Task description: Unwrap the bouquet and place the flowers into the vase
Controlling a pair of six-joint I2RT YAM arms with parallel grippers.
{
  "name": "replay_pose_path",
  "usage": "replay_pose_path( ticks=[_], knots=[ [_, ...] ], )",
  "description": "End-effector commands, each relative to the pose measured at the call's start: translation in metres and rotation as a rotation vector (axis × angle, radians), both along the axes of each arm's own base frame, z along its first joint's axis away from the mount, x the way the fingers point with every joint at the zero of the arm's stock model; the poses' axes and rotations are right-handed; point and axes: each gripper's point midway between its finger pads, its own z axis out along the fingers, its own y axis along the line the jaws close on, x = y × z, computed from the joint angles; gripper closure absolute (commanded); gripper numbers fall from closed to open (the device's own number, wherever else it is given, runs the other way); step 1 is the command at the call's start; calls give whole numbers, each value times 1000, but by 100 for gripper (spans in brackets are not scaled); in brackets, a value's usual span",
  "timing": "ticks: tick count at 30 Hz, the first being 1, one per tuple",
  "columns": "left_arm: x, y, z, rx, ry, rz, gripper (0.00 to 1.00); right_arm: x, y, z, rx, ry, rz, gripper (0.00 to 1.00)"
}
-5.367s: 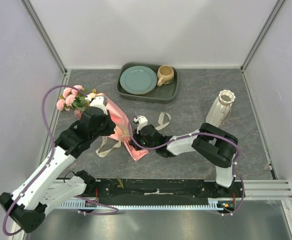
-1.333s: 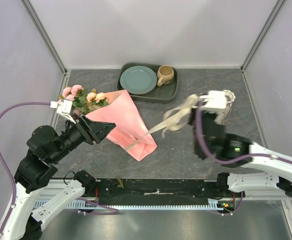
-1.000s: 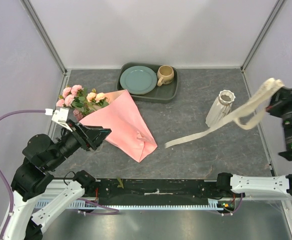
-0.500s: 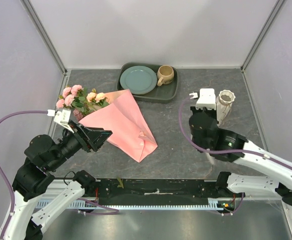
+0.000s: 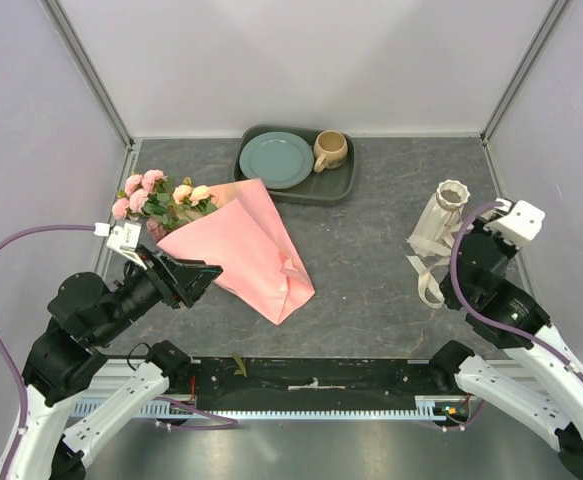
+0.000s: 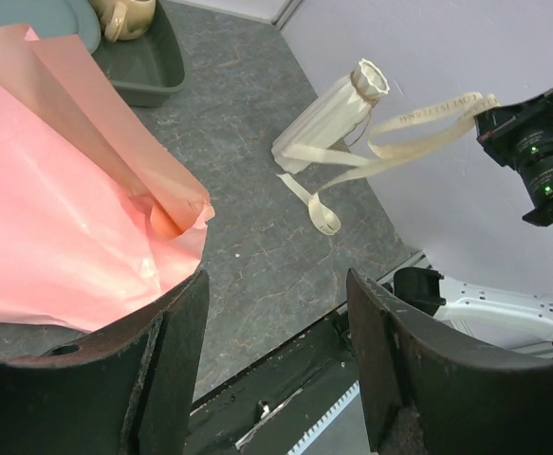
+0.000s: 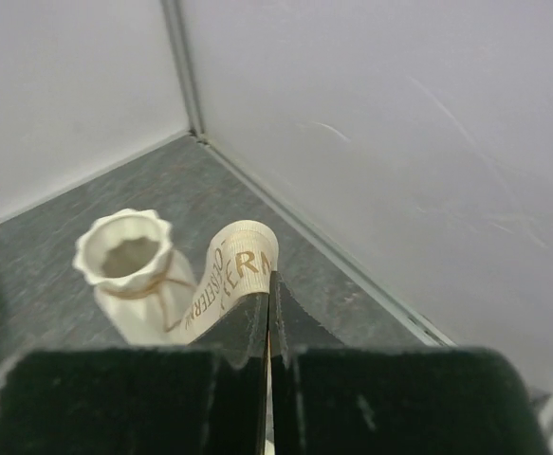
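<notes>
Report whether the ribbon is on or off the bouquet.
Off: the ribbon hangs pinched in the right fingers by the vase, apart from the bouquet.

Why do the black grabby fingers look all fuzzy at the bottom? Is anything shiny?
Left wrist view: the left gripper's fingers sit right by the lens, so they blur; the pink paper shows a soft sheen. Right wrist view: the right gripper is fuzzy too, while the ribbon letters and vase look fairly sharp. Top view: even light, faint shadows, no strong glare.

The grey table (image 5: pixel 371 260) carries the bouquet (image 5: pixel 246 250), a dark tray (image 5: pixel 339 188), the vase (image 5: pixel 436 225) and a cream ribbon (image 5: pixel 427 285) end
</notes>
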Motion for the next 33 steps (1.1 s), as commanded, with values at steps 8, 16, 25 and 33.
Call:
replay_pose_path(
  ticks=[8,16,25,33],
  knots=[
    [-3,-3,1,11,-20,-30,34,-34,-38,1,-16,-24,-186,100],
    [-10,8,6,21,-34,-7,34,-30,-36,-2,-82,22,-245,89],
    [-13,8,7,29,-36,-19,33,-42,-46,4,-97,9,-312,85],
    [-15,12,6,28,-45,-7,33,-40,-49,12,-64,45,-223,24]
  ],
)
